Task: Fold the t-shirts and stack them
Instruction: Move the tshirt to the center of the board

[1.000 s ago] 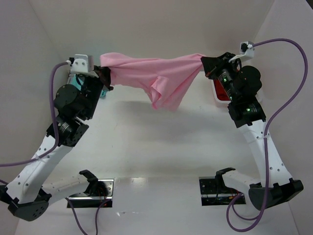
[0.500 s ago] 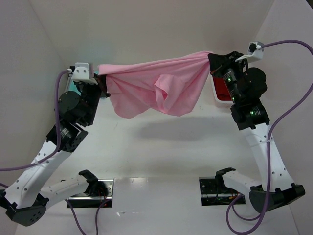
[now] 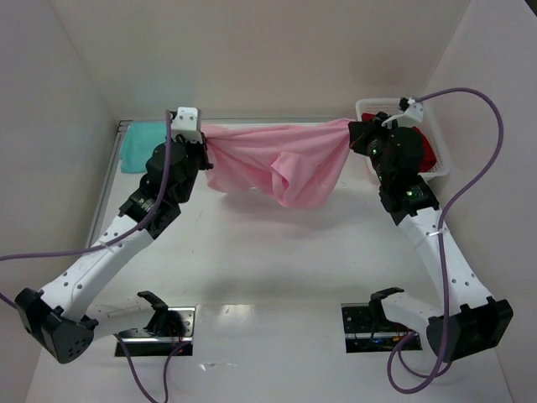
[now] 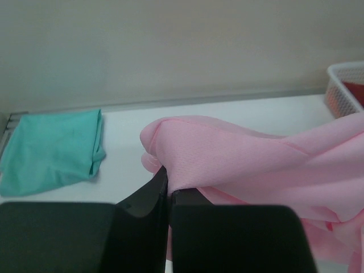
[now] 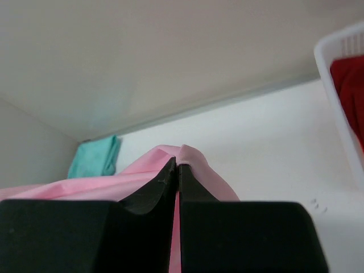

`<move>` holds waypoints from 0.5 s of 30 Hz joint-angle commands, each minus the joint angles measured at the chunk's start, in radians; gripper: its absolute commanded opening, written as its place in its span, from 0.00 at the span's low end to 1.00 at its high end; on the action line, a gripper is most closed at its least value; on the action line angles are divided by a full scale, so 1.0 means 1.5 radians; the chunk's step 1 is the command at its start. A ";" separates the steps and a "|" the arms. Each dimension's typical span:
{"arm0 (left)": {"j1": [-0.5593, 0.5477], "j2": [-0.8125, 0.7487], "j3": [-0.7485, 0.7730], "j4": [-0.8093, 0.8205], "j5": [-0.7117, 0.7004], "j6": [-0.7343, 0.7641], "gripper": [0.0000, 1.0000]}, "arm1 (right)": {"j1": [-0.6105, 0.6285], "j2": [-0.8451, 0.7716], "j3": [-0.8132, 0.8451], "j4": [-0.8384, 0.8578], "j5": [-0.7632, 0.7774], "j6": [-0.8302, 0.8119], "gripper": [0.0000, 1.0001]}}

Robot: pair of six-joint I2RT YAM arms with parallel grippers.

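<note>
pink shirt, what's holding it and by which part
Both arms' jaws pinch the pink t-shirt: left jaws at its left end, right jaws at its right end.

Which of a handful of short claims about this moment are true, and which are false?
1. The left fingers and the right fingers are each shut on the pink shirt. True.
2. The pink shirt lies folded flat. False: it hangs stretched between the two pairs of fingers.
3. The teal shirt sits in the basket. False: it lies on the table at the far left.
4. The red shirt is in the basket. True.
</note>
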 commanded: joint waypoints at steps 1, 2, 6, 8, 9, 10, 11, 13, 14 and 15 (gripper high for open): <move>0.034 0.013 -0.014 -0.008 -0.031 -0.066 0.00 | -0.006 0.010 -0.059 0.045 0.048 0.035 0.06; 0.040 0.013 -0.029 -0.009 -0.031 -0.066 0.00 | -0.006 0.010 -0.079 0.060 0.048 0.035 0.06; 0.057 -0.016 -0.048 -0.028 -0.025 -0.072 0.00 | -0.006 0.010 -0.079 0.054 0.012 0.041 0.06; 0.065 -0.037 -0.048 -0.042 -0.025 -0.088 0.00 | -0.006 0.003 -0.089 0.048 -0.006 0.050 0.06; 0.065 -0.044 -0.048 -0.061 -0.025 -0.089 0.00 | -0.006 -0.016 -0.097 0.048 -0.024 0.065 0.06; 0.065 -0.051 -0.055 -0.076 -0.025 -0.108 0.01 | -0.006 -0.044 -0.127 0.060 -0.025 0.076 0.06; 0.065 -0.059 -0.064 -0.076 -0.018 -0.108 0.02 | -0.006 -0.057 -0.146 0.069 -0.031 0.086 0.07; 0.065 -0.059 -0.074 -0.098 -0.005 -0.125 0.06 | -0.006 -0.074 -0.194 0.075 -0.021 0.102 0.09; 0.065 -0.050 -0.087 -0.111 -0.004 -0.131 0.07 | -0.006 -0.074 -0.206 0.075 -0.004 0.102 0.09; 0.065 -0.050 -0.096 -0.111 -0.004 -0.132 0.08 | -0.006 -0.068 -0.213 0.075 0.002 0.102 0.09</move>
